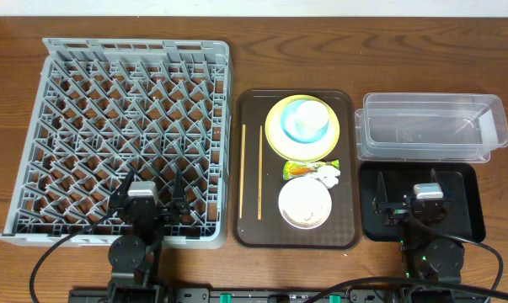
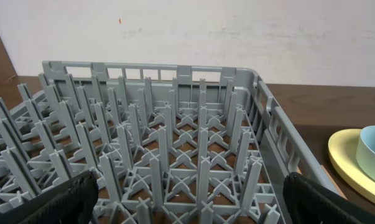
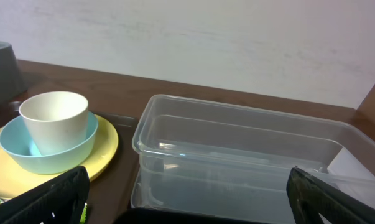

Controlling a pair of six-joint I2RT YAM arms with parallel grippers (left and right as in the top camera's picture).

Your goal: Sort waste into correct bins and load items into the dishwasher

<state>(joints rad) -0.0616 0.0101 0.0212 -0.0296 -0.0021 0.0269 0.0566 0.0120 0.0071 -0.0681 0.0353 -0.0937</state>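
Nothing sorted or loaded yet, by the look of it.

Lower left: left gripper (image 2: 187, 202), jaws spread wide and empty, above the near edge of the large grey lattice plastic dish rack (image 1: 136, 84).

Lower right: right gripper (image 3: 190, 196), likewise spread and empty, over the shallow black rectangular tray (image 1: 468, 215), just below the clear rectangular plastic tub (image 1: 430, 99).

Centre, on the brown serving tray (image 1: 348, 227): round pale yellow plate (image 1: 275, 135) carrying a pale blue bowl (image 3: 50, 163) with a small white cup (image 3: 53, 118) nested inside. Below them, a green-yellow-orange snack wrapper (image 1: 300, 168), crumpled white scraps (image 1: 329, 175) and a white bowl (image 1: 304, 204). Thin wooden chopsticks (image 1: 259, 172) along the left side.

Risks:
- Tipping the nested cup by lifting the plate as a stack.
- Dragging scraps along while pinching the wrapper.
- Spilling from a tilted white bowl.
- Losing the chopsticks from a weak pinch.
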